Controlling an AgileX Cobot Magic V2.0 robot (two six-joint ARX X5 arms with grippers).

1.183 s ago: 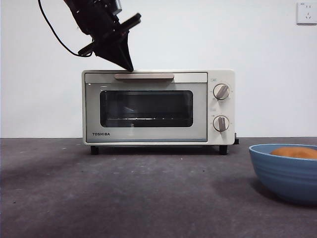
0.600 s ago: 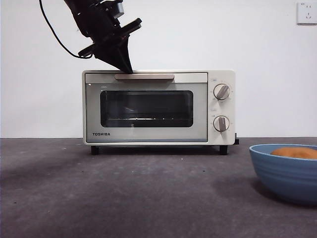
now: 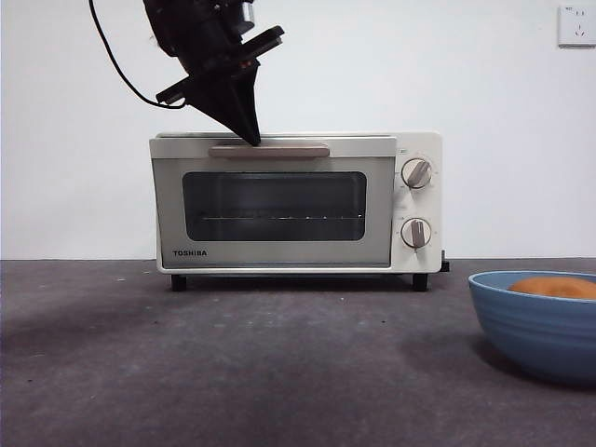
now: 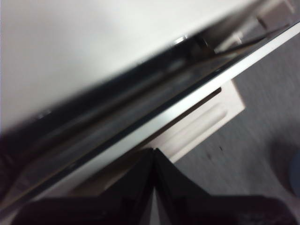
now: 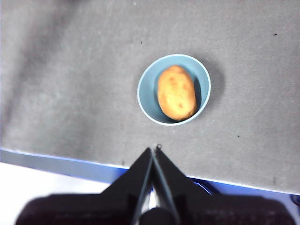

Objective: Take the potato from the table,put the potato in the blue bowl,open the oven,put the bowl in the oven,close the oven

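Already the left gripper (image 3: 251,140), jaws together, sat at the beige handle (image 3: 269,149) of the oven (image 3: 296,201), door cracked. Potato (image 5: 176,92) lay in blue bowl (image 5: 146,96) nr table's (image 3: 233,363) right edge; right gripper (image 5: 153,152) hung above, jaws together.

Across the front view's lower left and middle, the counter (image 3: 233,363) lay bare before the oven (image 3: 296,202). The bowl (image 3: 535,321) blocked the lower right corner. At upper left, the left end effector (image 3: 251,138) crowded the handle (image 3: 269,149), door slightly ajar.
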